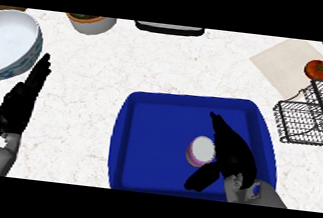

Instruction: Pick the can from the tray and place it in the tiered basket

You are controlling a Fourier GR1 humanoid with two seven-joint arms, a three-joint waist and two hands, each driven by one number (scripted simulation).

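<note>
Here the speckled white counter (125,66) carries one large white bowl with a patterned blue outside (4,45) at the far left, one small grey pot holding something green (91,23) at the far edge, one dark flat object (169,28) beside it, and one pale square board (292,63) at the far right with a single red tomato (317,69) on it. Just in front of the board stands one black wire tiered basket (316,116), well apart from the can, with nothing lying between them but the right hand and the tray's rim. One deep blue rectangular tray (156,115) sits in the middle, and in it stands the single small can with a white top and purple side (201,151), upright, towards the tray's near right part. The black right hand (228,154) lies right beside it, fingers straight and released, thumb below the can, not grasping it. The black left hand (23,100) rests open at the left, fingers up, next to the bowl
</note>
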